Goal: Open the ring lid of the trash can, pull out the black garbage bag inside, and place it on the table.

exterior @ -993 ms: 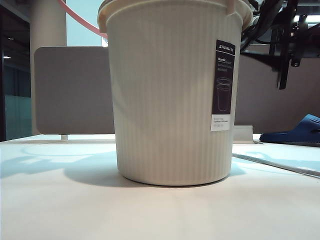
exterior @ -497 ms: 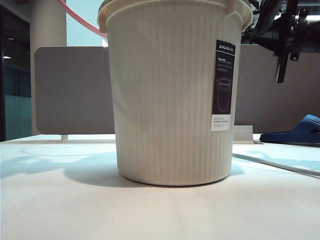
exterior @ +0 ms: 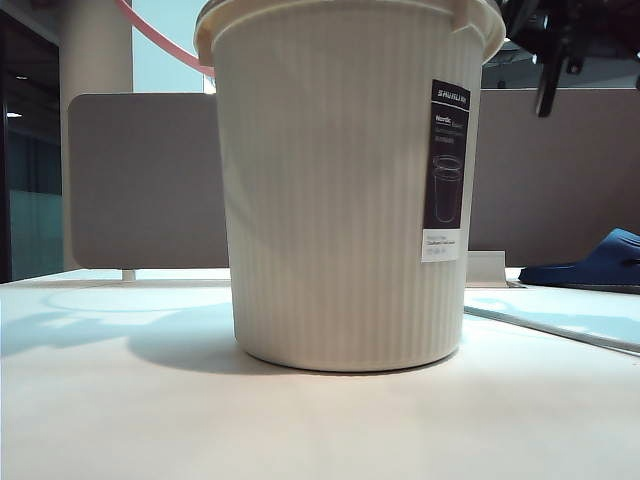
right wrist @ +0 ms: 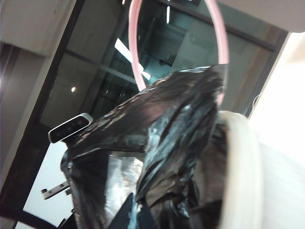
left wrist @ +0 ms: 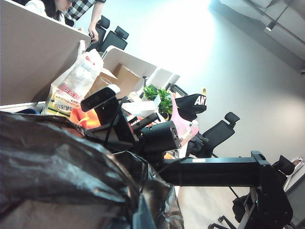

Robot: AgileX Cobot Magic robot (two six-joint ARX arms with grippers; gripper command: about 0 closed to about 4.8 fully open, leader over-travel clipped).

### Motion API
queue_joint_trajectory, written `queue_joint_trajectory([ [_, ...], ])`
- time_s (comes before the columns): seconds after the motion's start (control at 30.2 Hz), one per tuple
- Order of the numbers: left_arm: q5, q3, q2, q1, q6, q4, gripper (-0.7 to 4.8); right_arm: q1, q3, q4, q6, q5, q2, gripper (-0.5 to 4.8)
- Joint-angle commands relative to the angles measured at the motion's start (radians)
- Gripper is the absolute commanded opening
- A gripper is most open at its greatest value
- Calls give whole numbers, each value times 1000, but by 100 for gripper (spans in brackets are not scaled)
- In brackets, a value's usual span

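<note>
Upright can (exterior: pixel 345 190) on tabletop (exterior: pixel 150 420) hides its bag (right wrist: pixel 162 157); right gripper (right wrist: pixel 136 217) jaws grip the bag, left gripper's shut, unseen.

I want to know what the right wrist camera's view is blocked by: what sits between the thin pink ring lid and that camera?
In the right wrist view, the glossy, crinkled black garbage bag bunches up in front of the thin salmon-pink ring lid, covering its lower arc.

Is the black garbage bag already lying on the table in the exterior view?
No: the table around the trash can holds no black garbage bag.
</note>
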Motion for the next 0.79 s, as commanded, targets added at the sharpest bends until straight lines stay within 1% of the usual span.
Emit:
queue_joint_trajectory([
  [0.03,-8,5,-5,0,5,22,-6,16,45,17,31,3,-6,-1],
  [0.2,-11,5,-5,-1,-3,48,-6,45,105,17,50,6,-12,-1],
  [0.46,-5,50,-5,-1,-21,50,-6,140,224,16,73,38,-19,-1],
  [0.53,-1,64,-5,-1,-22,50,-6,151,235,16,83,65,-26,-1],
  [0.63,0,80,-5,-1,-22,50,-6,152,270,16,88,74,-34,-1],
  [0.79,2,125,-5,-1,-30,47,-6,152,376,16,92,85,-59,-1],
])
